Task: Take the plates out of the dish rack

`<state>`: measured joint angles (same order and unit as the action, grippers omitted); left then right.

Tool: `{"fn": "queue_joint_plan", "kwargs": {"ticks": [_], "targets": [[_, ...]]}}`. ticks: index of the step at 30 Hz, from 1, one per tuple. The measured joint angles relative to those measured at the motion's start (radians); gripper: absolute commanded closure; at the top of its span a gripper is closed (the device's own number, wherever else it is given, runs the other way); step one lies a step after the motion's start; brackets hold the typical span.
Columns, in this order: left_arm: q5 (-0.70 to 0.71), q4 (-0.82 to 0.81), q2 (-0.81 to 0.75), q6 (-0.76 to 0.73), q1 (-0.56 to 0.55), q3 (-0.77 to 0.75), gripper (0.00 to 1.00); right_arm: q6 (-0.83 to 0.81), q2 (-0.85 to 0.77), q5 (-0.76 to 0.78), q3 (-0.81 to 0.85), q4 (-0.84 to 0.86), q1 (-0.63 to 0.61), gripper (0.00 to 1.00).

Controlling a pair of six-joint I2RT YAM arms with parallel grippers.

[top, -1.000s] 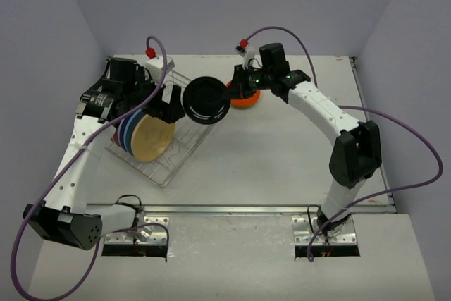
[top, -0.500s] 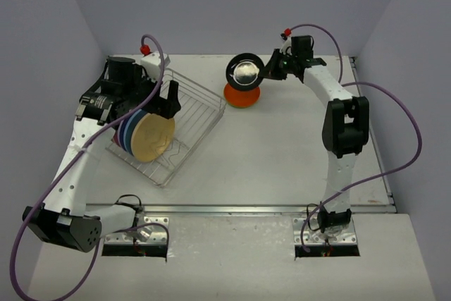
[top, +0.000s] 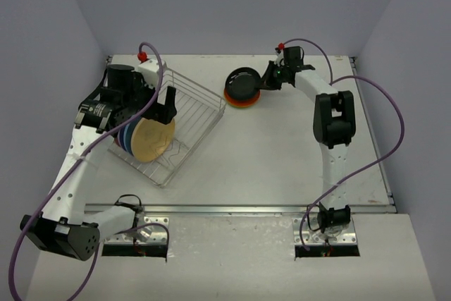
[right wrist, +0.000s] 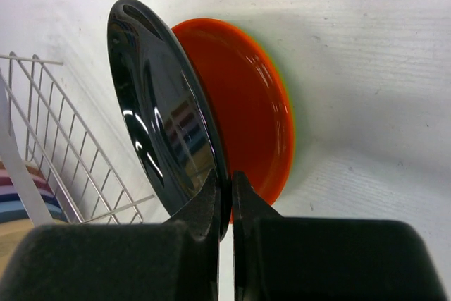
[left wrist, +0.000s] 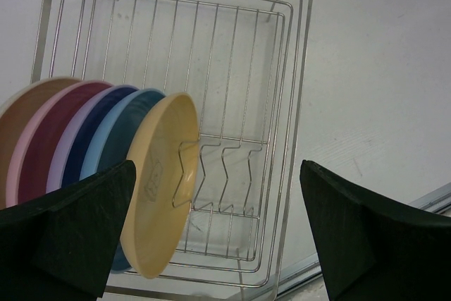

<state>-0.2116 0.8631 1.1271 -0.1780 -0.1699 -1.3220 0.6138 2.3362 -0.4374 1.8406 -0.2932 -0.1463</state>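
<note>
As if stacking, right tool [right wrist: 224,189] pinches round glossy black plate [right wrist: 158,103] over round orange plate [right wrist: 246,103]. Left tool [left wrist: 217,174] gapes wide.

bench [top: 282,160]: white, sitting between pale walls [top: 232,5] | purple cables [top: 403,130]: looping at both sides | metal rail [top: 232,209]: running along near edge

The dish rack [top: 201,107], a silver wire basket, sits skewed at the desk's 9 o'clock. At its 7 o'clock end, five plates stand on edge, face to face: the cream plate in front, then the blue plate [left wrist: 130,121], lavender plate [left wrist: 72,151], pink plate [left wrist: 20,167] and tan plate. At the desk's 12 o'clock, the orange plate [right wrist: 246,103] lies flat on the lime green plate [right wrist: 289,111]. The glossy black plate [right wrist: 162,118] tilts over them, pinched at its rim by the right end effector [right wrist: 225,185].
</note>
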Motion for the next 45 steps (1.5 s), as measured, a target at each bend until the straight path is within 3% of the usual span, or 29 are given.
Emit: {"fn": "queue_joint_plan", "kwargs": {"ticks": [2,4,6,8,10,16,23,29,32,39,45], "targets": [[0.001,0.001,0.000,0.000,0.000,0.003,0.00,0.005,0.005,-0.003,0.000,0.000,0.001,0.79],[0.002,0.000,0.000,0.000,0.000,0.003,0.00,0.011,0.005,-0.007,0.000,0.001,0.001,0.49],[0.003,0.000,0.000,0.000,0.000,0.003,0.00,0.020,0.005,-0.010,0.001,0.003,0.001,0.28],[0.009,0.000,0.000,0.000,0.000,0.003,0.00,0.023,0.005,-0.008,0.001,-0.001,0.001,0.11],[0.015,0.000,0.000,0.000,0.000,0.003,0.00,0.018,0.005,-0.007,0.001,-0.006,0.001,0.04],[0.064,-0.004,0.000,0.003,0.000,0.003,0.00,-0.011,-0.020,0.054,0.001,-0.049,-0.004,0.01],[0.200,-0.010,-0.028,0.001,0.000,0.015,0.01,-0.153,-0.114,0.232,0.004,-0.148,-0.054,0.01],[0.287,-0.004,-0.042,-0.014,0.000,0.021,0.41,-0.226,-0.228,0.252,-0.034,-0.188,-0.122,0.01],[0.318,0.005,-0.032,-0.027,0.000,0.021,0.56,-0.266,-0.332,0.246,-0.096,-0.193,-0.149,0.01],[0.371,0.013,0.015,-0.057,0.000,0.056,0.60,-0.325,-0.578,0.231,-0.282,-0.150,-0.158,0.01],[0.414,-0.003,0.025,-0.087,0.000,0.139,0.59,-0.334,-0.612,0.231,-0.364,-0.134,-0.157,0.01]]}}
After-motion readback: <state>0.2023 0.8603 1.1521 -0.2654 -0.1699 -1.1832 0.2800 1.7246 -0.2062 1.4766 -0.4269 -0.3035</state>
